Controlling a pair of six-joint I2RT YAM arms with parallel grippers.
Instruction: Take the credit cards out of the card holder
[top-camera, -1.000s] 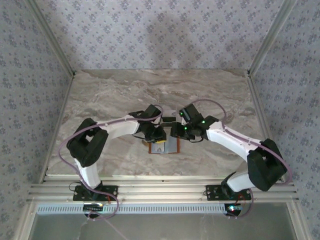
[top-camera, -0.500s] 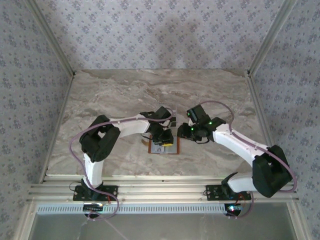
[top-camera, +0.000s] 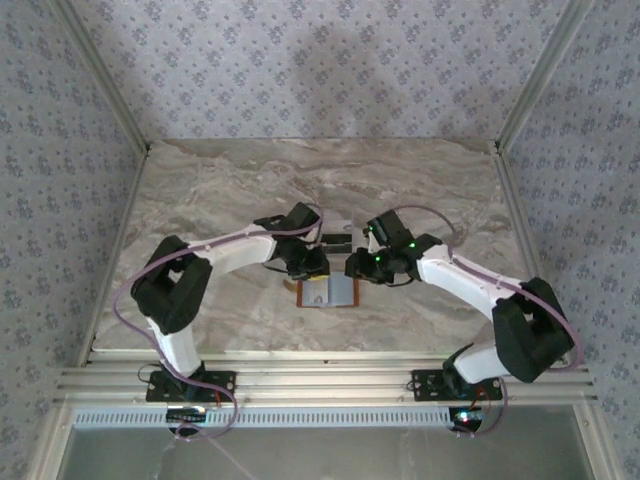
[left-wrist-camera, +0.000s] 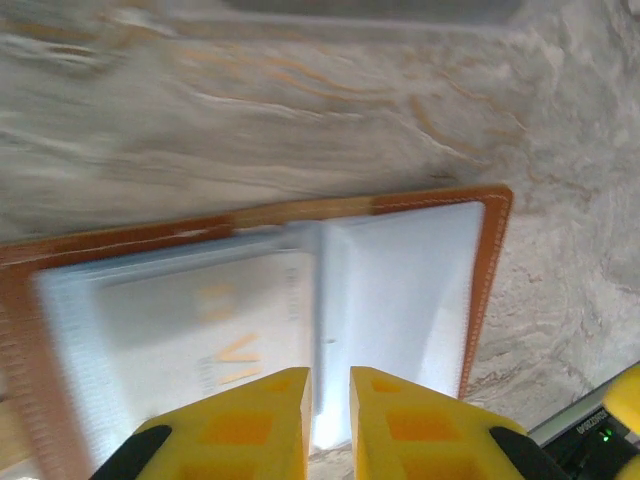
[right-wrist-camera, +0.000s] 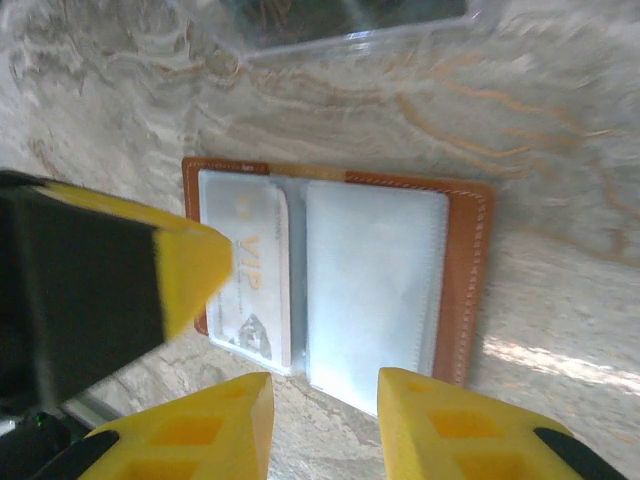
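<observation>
While the card holder lies spread open and flat on the tabletop between the two arms, a pale card marked VIP sits in one of its pockets. The left hand hangs over the centre fold, its fingers drawn almost together with nothing seen between them. The right hand hovers at an edge of the holder, fingers parted and empty. The step in hand looks to be freeing that card. It would go best if one hand pinned the leather border so the holder cannot slide. The other could then catch the card's exposed edge and draw it out along the pocket, flat rather than upward.
</observation>
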